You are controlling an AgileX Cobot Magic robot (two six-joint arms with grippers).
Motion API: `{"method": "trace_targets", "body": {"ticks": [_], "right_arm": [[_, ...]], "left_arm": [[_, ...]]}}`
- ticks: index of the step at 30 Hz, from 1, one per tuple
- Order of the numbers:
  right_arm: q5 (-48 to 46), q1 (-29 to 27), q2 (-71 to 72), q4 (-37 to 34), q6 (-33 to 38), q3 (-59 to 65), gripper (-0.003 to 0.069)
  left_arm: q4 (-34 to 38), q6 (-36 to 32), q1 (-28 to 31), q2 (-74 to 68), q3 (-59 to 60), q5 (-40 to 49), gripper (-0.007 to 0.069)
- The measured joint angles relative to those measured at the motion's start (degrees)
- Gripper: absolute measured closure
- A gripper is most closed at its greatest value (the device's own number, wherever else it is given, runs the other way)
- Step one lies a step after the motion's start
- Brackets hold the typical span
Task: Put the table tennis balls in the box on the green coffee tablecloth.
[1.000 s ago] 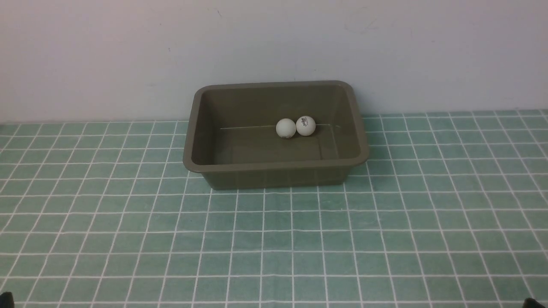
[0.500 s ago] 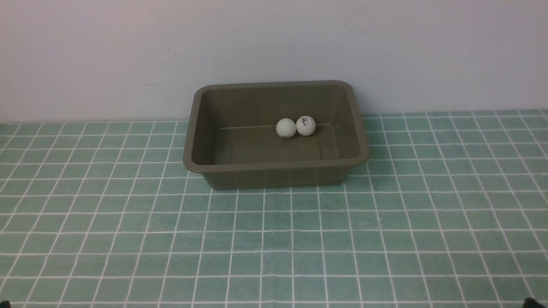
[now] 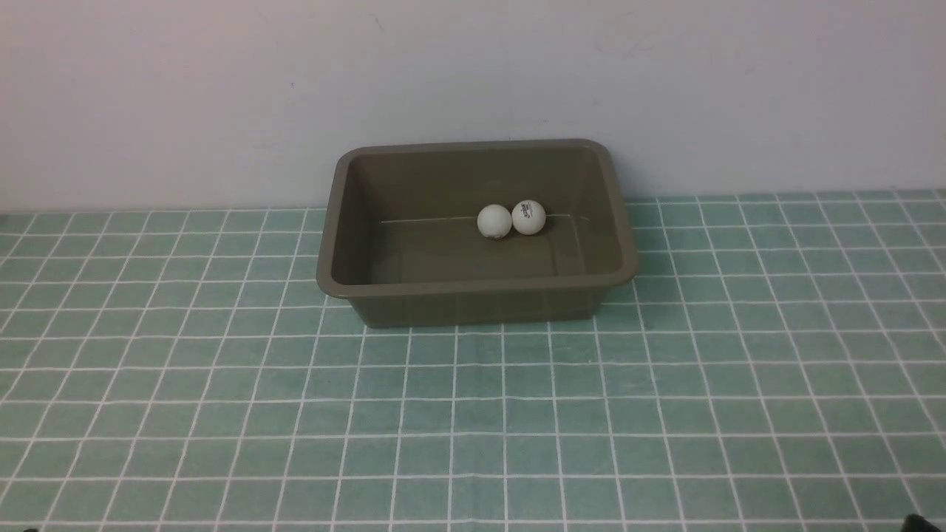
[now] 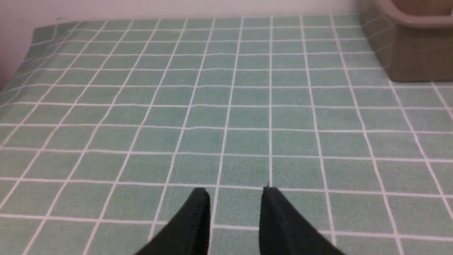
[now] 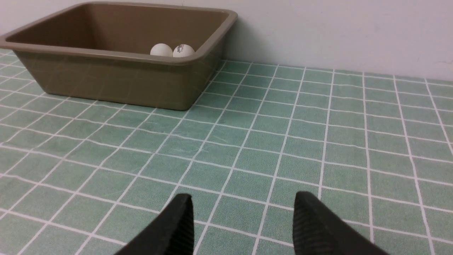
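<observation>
The olive-brown box (image 3: 473,286) stands on the green coffee tablecloth (image 3: 473,414) close to the back wall. Two white table tennis balls lie side by side inside it, against its far wall: a plain one (image 3: 494,221) and one with a dark logo (image 3: 528,217). The right wrist view shows both balls (image 5: 161,49) (image 5: 183,50) over the box rim (image 5: 106,54). My left gripper (image 4: 235,190) hangs low over bare cloth, open and empty, with the box's corner (image 4: 417,53) far ahead. My right gripper (image 5: 242,195) is open and empty, well short of the box.
A pale wall (image 3: 473,74) rises right behind the box. The cloth's left edge (image 4: 32,39) shows in the left wrist view. A dark tip of the right arm (image 3: 916,523) peeks in at the front view's lower right corner.
The dark tip at the front view's lower left corner has slid lower; it is almost gone. The balls and the box have not moved.
</observation>
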State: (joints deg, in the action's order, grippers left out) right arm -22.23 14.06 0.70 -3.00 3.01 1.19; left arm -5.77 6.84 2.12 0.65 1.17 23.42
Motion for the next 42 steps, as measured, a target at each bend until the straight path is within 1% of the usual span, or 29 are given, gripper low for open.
{"method": "trace_targets", "body": {"ticks": [5, 11, 29, 35, 42], "right_arm": [[0.0, 0.0, 0.0, 0.0, 0.0, 0.0, 0.0303], [0.0, 0.0, 0.0, 0.0, 0.0, 0.0, 0.0303], [0.0, 0.0, 0.0, 0.0, 0.0, 0.0, 0.0303], [0.0, 0.0, 0.0, 0.0, 0.0, 0.0, 0.0303], [0.0, 0.0, 0.0, 0.0, 0.0, 0.0, 0.0303]], "left_arm": [[1.55, -1.31, 0.0, 0.0, 0.23, -1.01, 0.044], [3.05, -6.84, 0.0, 0.0, 0.23, -1.01, 0.044], [2.97, -7.38, 0.0, 0.0, 0.23, -1.01, 0.044], [0.32, -7.38, 0.0, 0.0, 0.23, -1.07, 0.044], [-0.19, -7.38, 0.0, 0.0, 0.23, -1.07, 0.044]]}}
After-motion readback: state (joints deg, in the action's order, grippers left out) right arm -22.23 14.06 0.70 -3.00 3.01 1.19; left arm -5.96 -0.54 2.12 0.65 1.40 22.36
